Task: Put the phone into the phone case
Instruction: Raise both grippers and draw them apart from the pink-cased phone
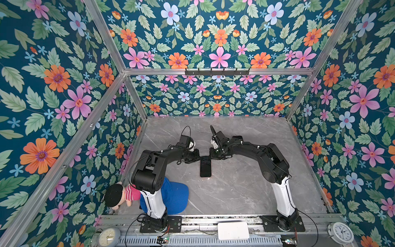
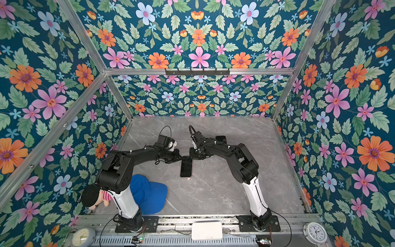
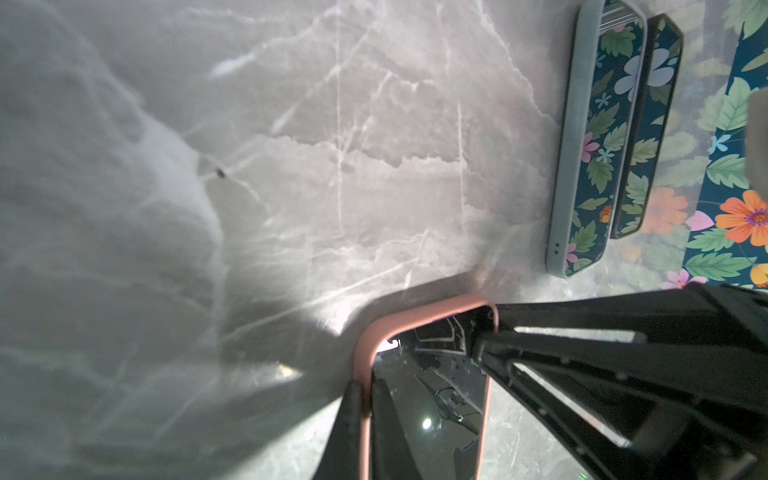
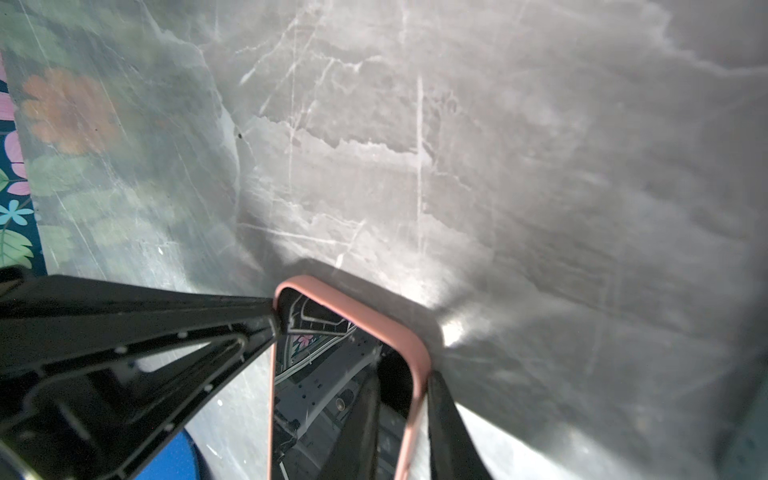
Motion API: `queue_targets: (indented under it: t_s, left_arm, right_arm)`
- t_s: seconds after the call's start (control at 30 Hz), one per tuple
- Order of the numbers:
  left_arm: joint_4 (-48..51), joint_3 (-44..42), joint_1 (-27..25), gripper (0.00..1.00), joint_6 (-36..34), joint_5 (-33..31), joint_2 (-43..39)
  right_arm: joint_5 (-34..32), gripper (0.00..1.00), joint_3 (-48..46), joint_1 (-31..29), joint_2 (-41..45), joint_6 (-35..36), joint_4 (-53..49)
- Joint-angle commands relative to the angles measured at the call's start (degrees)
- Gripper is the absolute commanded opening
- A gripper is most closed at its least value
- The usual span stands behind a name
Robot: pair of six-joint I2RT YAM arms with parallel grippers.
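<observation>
So the phone [image 1: 205, 167] is lying flat, screen up, around the middle of the grey marble worktop [image 1: 235, 188], sitting inside the pink phone case [image 3: 415, 309]. You can see the pink rim wrapped round the dark glass in both wrist views. I can't tell whether it's snapped in all the way round.

Both arms are down at the far end of it, one on each corner. The left gripper [image 3: 365, 399] is closed right down on the case's side rim, one finger [image 3: 347, 436] outside the pink edge and the other over the screen. The right gripper [image 4: 409, 399] is doing the same on the opposite side. It's narrow, with a finger [image 4: 446, 415] outside the rim and one on the glass. There's a sliver of gap on the inner side though, so I can't say whether it's actually clamped.

Other stuff: a second phone in a pale case [image 3: 602, 137] lies further off on the worktop, reflecting the flowery wallpaper. A blue cap [image 1: 177, 196] and a little doll [image 1: 121, 194] sit by the left arm's base, well apart from the phone.
</observation>
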State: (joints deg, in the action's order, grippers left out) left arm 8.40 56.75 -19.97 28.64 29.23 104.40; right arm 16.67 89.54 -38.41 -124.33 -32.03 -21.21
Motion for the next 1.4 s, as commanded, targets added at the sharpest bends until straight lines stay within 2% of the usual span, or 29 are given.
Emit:
queue_targets:
  t_s: [0.0,0.43,0.6,0.7,0.97,1.03,1.17,1.37]
  left_arm:
    - [2.1,-0.2,-0.3,0.10,0.3,0.7,-0.2]
    - [2.1,-0.4,-0.5,0.09,0.5,0.4,-0.3]
    - [2.6,-0.2,-0.6,0.09,0.5,-0.1,-0.8]
    - [5.1,0.5,-0.7,0.10,0.8,-1.9,-1.5]
    - [15.2,2.4,-3.1,0.41,2.4,-13.1,-7.2]
    - [17.2,2.7,-5.0,0.49,3.4,-16.3,-8.5]
    - [20.5,3.8,-10.2,0.61,5.7,-21.1,-9.0]
    - [25.7,5.2,-16.4,0.83,8.9,-26.0,-7.5]
  right_arm:
    - [0.1,0.19,-0.2,-0.3,0.4,-0.1,-1.0]
    - [-0.1,0.07,-0.6,-0.3,0.5,-0.7,-1.1]
    - [-0.3,0.07,-0.5,-0.3,1.3,-0.7,-1.6]
    - [-1.5,0.14,-0.1,-0.3,2.9,-0.3,-2.9]
    - [-6.3,0.32,-4.2,-0.3,10.2,0.4,-3.7]
    - [-7.6,0.36,-7.3,-0.3,12.9,0.2,-2.9]
    - [-10.6,0.51,-15.7,-0.3,19.9,-0.3,-0.2]
    - [-13.1,0.70,-26.8,-0.3,27.9,-1.2,2.6]
